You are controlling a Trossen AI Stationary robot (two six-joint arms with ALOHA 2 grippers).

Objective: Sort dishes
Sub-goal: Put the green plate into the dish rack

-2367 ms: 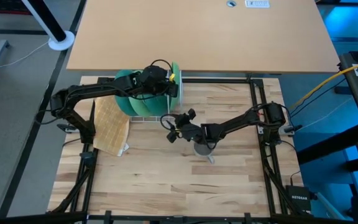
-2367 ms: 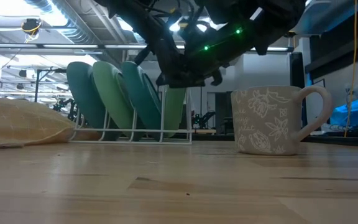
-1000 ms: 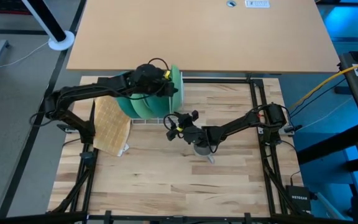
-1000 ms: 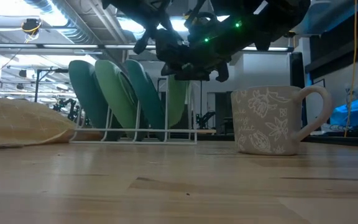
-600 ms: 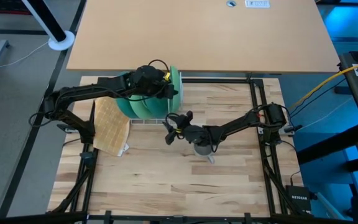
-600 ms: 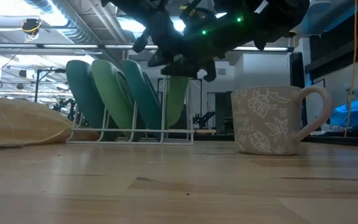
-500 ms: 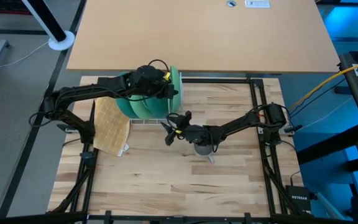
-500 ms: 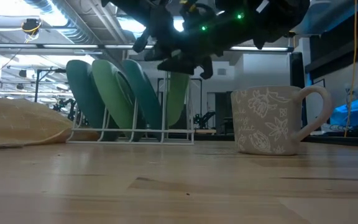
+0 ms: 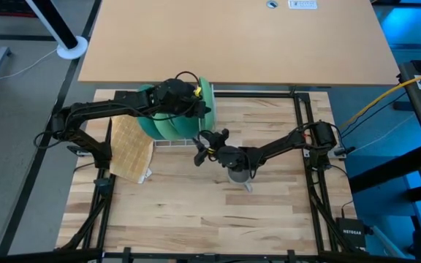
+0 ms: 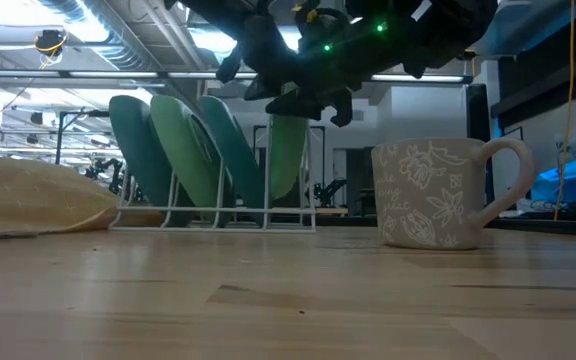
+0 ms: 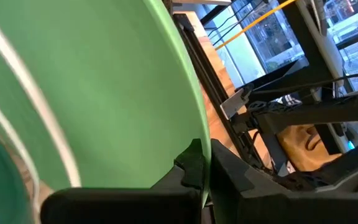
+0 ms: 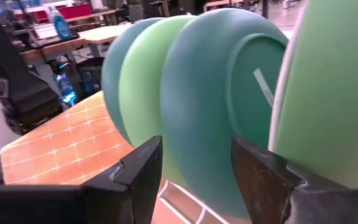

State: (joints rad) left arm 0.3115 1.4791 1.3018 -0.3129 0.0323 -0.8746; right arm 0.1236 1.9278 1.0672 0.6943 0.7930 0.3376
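Pale wooden table (image 9: 196, 212) filling the lower frame in the high view. Four plates standing on edge in a white wire rack (image 10: 213, 215) at upper left of centre: dark teal plate (image 10: 138, 150), light green plate (image 10: 183, 150), second teal plate (image 10: 233, 150), pale green plate (image 10: 288, 150). Left end effector (image 9: 199, 98) clamped on the pale green plate's rim. Right end effector (image 9: 205, 142) just below the rack, fingers (image 12: 135, 168) apart, holding nothing. Grey mug (image 10: 443, 195) upright at centre right. Tan cloth (image 9: 130, 146) at left.
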